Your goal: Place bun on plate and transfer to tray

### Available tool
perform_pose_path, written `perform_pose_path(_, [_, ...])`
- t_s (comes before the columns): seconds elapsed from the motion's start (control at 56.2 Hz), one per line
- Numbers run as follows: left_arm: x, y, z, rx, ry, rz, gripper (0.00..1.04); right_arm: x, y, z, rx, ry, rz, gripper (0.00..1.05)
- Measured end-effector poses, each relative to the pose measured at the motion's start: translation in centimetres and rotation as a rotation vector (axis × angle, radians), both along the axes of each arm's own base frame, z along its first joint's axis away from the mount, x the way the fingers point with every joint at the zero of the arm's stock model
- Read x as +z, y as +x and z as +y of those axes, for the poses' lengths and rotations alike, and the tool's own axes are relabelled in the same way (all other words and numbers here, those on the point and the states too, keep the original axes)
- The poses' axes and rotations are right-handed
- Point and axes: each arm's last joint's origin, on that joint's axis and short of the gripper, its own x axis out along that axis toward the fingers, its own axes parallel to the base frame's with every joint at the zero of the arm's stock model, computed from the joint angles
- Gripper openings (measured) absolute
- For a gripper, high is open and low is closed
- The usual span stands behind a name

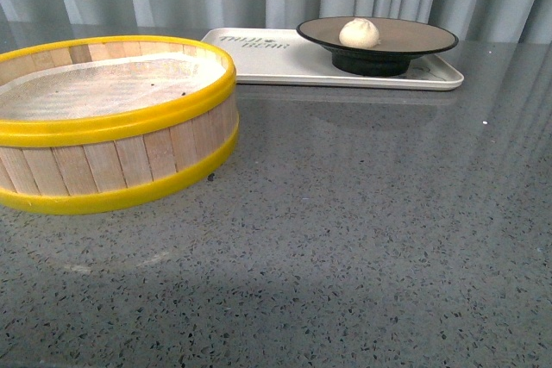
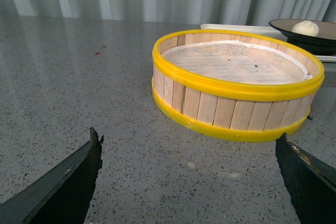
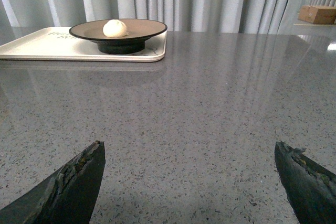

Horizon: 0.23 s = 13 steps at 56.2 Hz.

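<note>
Neither gripper shows in the front view: the bun (image 1: 359,33) sits in the plate (image 1: 405,40), which stands on the right part of the tray (image 1: 276,62) at the far side of the grey table (image 1: 362,239). Dark lettering on the tray is too small to read. The steamer basket (image 1: 112,127) stands near left.

Left wrist view: the left gripper (image 2: 189,177) hangs low over the table, jaws spread wide and empty, basket ahead of it.

Right wrist view: the right gripper (image 3: 189,179) is likewise wide open and empty, well apart from the tray.
</note>
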Motion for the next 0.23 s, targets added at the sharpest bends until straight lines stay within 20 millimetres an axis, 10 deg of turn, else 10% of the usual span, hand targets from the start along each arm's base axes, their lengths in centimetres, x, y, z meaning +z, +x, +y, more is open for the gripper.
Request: perform_pose_path(0.231, [0.0,0.0,0.0,0.0,0.0,0.0,0.98,0.0,0.0,0.0,0.0,0.0,0.0,0.96])
